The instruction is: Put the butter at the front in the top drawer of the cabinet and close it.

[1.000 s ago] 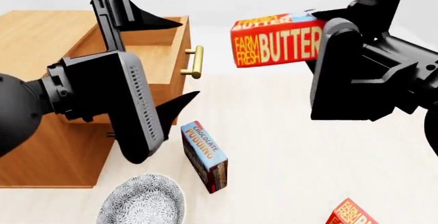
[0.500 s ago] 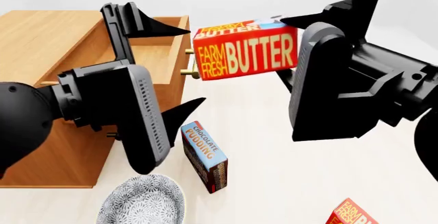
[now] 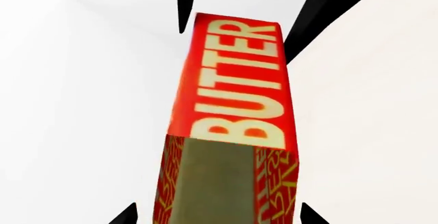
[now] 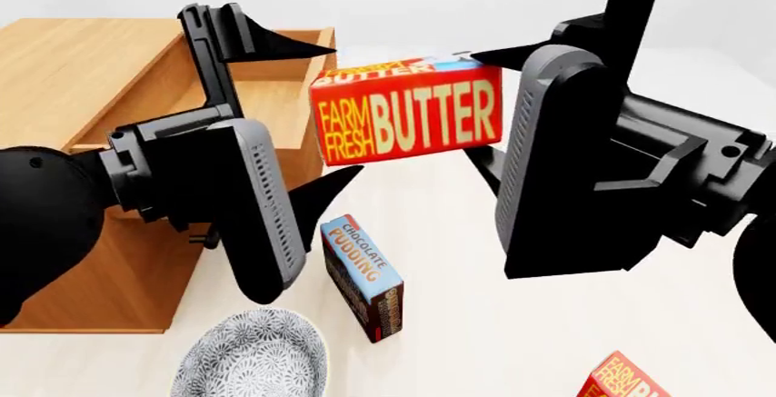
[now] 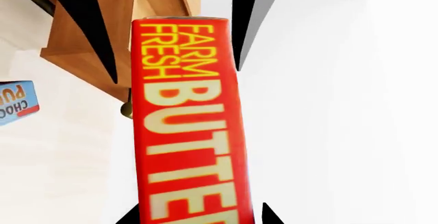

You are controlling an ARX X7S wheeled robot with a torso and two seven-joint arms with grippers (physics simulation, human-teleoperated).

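My right gripper (image 4: pixel 479 106) (image 5: pixel 198 216) is shut on one end of the butter (image 4: pixel 406 115) (image 5: pixel 188 121) and holds the red-and-yellow carton level in the air. The carton's other end reaches between the fingers of my left gripper (image 4: pixel 343 111) (image 3: pixel 215 216), which is open, with gaps on both sides of the butter (image 3: pixel 233 80). The carton hangs just in front of the open top drawer (image 4: pixel 291 79) of the honey-brown cabinet (image 4: pixel 73 70). It hides the drawer's handle in the head view.
A chocolate pudding box (image 4: pixel 362 274) stands on the white floor below the grippers. A patterned bowl (image 4: pixel 253 356) lies at the bottom edge. A second butter carton (image 4: pixel 624 381) shows at the bottom right. In the right wrist view the brass handle (image 5: pixel 126 108) peeks out.
My right gripper has carried the butter left and slightly down, toward the drawer front and between the left gripper's fingers. The left arm moved a little down and right at first, then stayed.
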